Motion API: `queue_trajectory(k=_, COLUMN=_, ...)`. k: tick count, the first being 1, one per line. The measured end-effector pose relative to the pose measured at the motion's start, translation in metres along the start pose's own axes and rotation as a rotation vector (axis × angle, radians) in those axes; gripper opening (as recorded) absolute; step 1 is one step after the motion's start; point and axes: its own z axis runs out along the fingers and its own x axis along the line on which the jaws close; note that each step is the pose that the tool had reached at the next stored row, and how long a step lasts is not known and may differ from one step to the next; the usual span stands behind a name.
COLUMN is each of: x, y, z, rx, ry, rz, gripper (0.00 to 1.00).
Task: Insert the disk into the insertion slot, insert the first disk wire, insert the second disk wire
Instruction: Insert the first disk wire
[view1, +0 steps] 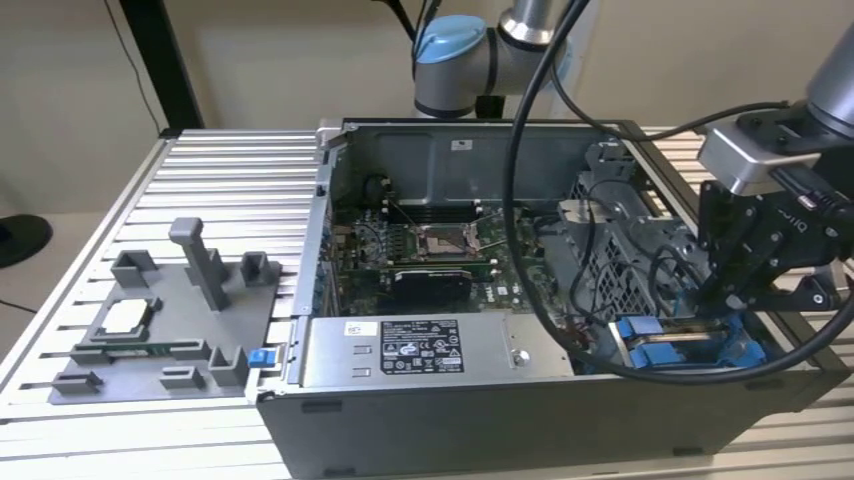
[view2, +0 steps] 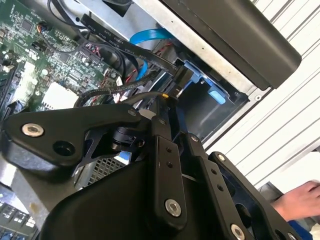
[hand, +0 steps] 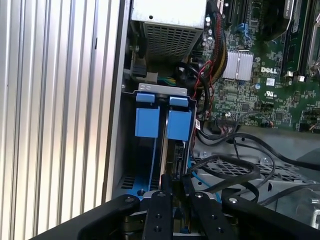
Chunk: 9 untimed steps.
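The disk's blue carrier (view1: 663, 345) sits down in the insertion slot (view1: 750, 352) at the case's front corner on the exterior view's right. In the first wrist view its two blue clips (hand: 148, 120) stand side by side inside the slot (hand: 125, 150). My gripper (view1: 721, 305) hangs just over that slot. In both wrist views the black fingers (hand: 160, 200) lie close together. A black braided disk wire (view2: 120, 90) ends between the fingertips (view2: 163, 107) of my gripper (view2: 167, 100). A black connector on a flat cable (view2: 181, 79) lies just beyond them, by the blue carrier (view2: 216, 94).
The open computer case (view1: 534, 400) lies on a slatted aluminium table (view1: 227, 160). A labelled grey power-supply box (view1: 420, 350) borders the slot. The motherboard (hand: 260, 95) and loose cables (hand: 235, 170) crowd the bay. A grey fixture plate (view1: 147, 340) lies at the exterior view's left. A person's hand (view2: 300, 200) rests beside the case.
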Motion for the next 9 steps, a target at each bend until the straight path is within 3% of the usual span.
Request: queue_trajectory(k=9, x=-0.0007, y=-0.0031, z=0.0062, rx=0.0058, ry=0.0006, rz=0.0, gripper=0.0)
